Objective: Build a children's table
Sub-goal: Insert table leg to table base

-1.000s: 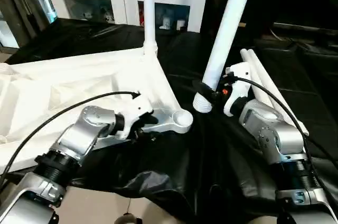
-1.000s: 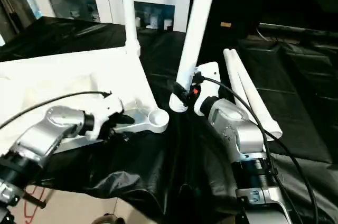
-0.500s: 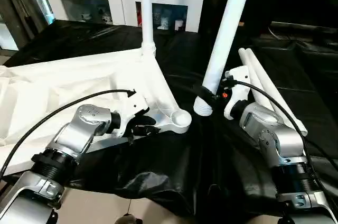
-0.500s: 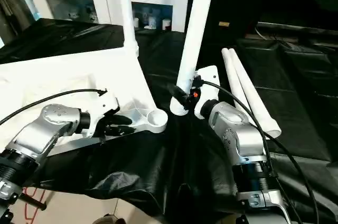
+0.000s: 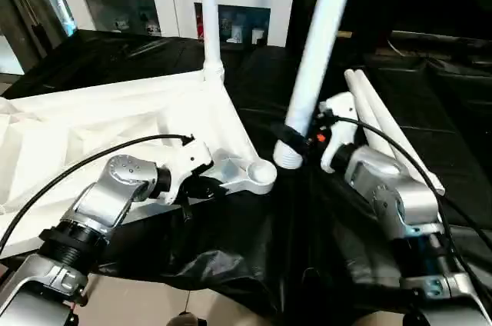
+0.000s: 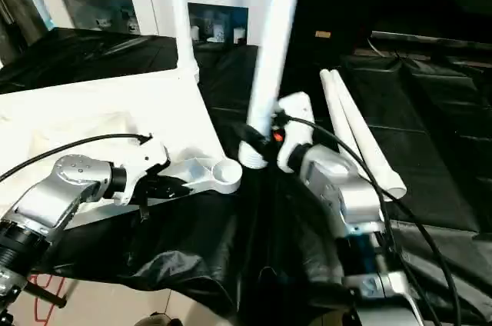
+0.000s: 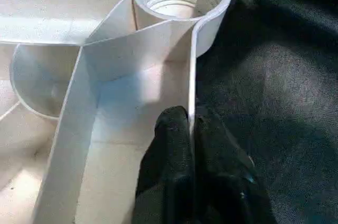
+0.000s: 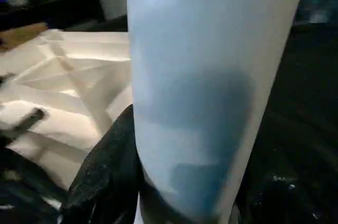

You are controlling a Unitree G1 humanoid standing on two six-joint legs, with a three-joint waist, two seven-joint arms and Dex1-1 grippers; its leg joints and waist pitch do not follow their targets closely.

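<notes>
The left gripper [image 7: 190, 150] pinches the upturned table top's [image 5: 92, 122] rim beside 1 empty socket [image 5: 261, 172], the right gripper [image 5: 296, 141] grasps 1 leg [image 5: 311, 72], 1 leg stands fitted [image 5: 209, 18], and 2 legs [image 5: 380, 122] lie on the black cloth [image 5: 254, 241].

Four white legs [image 5: 315, 57]: one screwed upright, one gripped, two lying loose. One tabletop [image 5: 92, 122]. Two grippers.

Head stereo overhead; wrist cameras close-up.
</notes>
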